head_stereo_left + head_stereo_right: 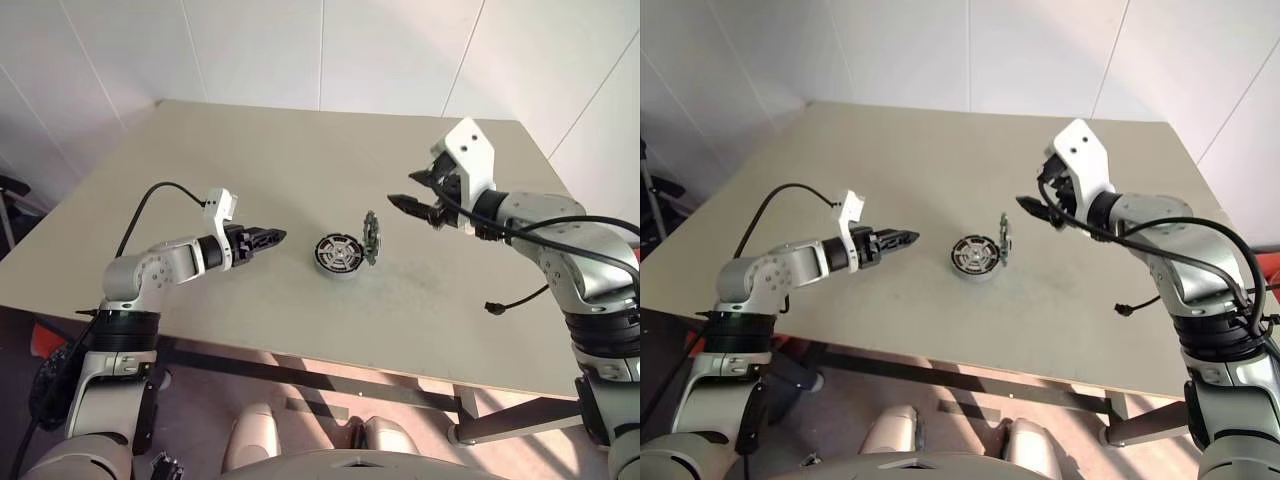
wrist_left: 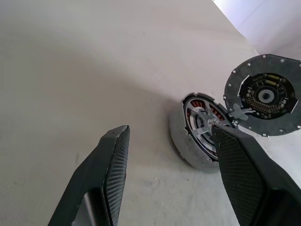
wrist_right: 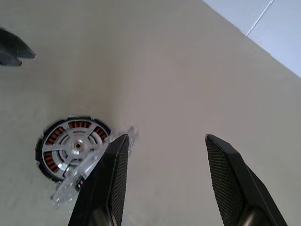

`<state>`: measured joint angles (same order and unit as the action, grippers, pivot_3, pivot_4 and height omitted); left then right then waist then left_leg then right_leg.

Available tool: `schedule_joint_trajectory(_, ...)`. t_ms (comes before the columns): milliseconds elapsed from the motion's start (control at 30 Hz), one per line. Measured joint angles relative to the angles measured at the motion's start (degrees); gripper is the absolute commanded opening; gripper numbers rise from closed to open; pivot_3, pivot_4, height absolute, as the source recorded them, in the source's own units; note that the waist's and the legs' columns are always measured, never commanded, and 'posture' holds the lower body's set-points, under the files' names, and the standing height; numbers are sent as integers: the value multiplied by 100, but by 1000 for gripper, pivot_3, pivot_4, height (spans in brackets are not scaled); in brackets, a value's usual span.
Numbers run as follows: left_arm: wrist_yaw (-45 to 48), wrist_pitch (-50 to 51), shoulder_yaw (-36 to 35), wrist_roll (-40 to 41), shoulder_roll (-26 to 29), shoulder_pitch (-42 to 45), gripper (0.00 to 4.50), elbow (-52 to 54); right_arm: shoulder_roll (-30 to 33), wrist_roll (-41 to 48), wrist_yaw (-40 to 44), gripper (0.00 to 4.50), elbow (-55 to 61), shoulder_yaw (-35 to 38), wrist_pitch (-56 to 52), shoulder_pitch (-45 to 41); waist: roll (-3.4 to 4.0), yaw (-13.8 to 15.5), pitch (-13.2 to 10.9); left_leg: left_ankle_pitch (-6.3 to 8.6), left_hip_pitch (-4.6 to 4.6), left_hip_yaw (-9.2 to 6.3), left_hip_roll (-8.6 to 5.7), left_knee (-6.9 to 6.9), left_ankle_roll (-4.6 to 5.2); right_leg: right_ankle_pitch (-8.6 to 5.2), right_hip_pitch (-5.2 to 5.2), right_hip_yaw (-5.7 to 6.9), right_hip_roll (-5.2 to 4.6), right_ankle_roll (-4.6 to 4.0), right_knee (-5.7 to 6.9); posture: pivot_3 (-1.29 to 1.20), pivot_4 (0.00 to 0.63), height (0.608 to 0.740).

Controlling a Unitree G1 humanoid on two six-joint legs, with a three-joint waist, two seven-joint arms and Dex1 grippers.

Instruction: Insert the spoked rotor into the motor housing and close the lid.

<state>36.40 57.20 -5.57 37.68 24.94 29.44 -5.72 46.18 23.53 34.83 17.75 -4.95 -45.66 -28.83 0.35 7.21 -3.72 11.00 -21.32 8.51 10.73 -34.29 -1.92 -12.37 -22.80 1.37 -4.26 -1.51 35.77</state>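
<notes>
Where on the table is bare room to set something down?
Bare: the far half of the table behind the motor housing, and the near strip before it. Crowded: the middle, between left tool and right tool, by the upright lid.

Spoked rotor [image 1: 338,252] seemingly inside motor housing [image 1: 335,269] mid-table [image 1: 250,150], lid [image 1: 371,237] upright at its right edge.

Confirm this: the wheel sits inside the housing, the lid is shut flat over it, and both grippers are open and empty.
Not quite. The lid stands open, upright at the edge of the housing, as the left eye view shows. The wheel is inside; the left gripper and right gripper are open and empty.
</notes>
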Motion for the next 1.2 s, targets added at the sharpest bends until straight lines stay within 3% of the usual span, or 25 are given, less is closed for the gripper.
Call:
schedule_joint_trajectory(200,238,90,100,-15,149,22,2973,28,114,-293,257,2927,149,-314,-5,332,0,-7,0,-6,25,2,4,0,9,7,21,0,0,-14,0,0,0,740)
schedule_joint_trajectory(233,239,90,100,-23,158,35,2973,28,105,-382,229,2749,133,-383,-6,364,0,-7,0,-7,28,2,3,0,9,7,23,0,0,-13,0,0,0,740)
schedule_joint_trajectory(300,238,90,100,-36,183,52,2973,28,-63,-504,74,2301,47,-425,-89,369,0,-12,0,-9,31,2,3,-1,10,8,25,-1,0,-16,0,0,0,740)
schedule_joint_trajectory(533,190,87,103,-101,165,55,2973,38,-687,-609,-332,19,-158,-419,-456,233,1,-15,0,-11,29,1,3,-1,10,10,26,1,0,-19,-1,0,0,740)
schedule_joint_trajectory(1033,-40,77,11,-120,172,19,2973,126,-1446,-654,-198,19,79,-898,-860,-468,0,-23,1,-11,27,1,4,0,9,10,23,2,1,-20,0,0,0,740)
schedule_joint_trajectory(1200,-179,-41,-311,-199,358,92,2973,52,-1791,-719,-209,19,-202,-1053,-843,-468,0,-30,1,-12,28,0,5,0,8,10,22,3,2,-20,2,0,0,740)
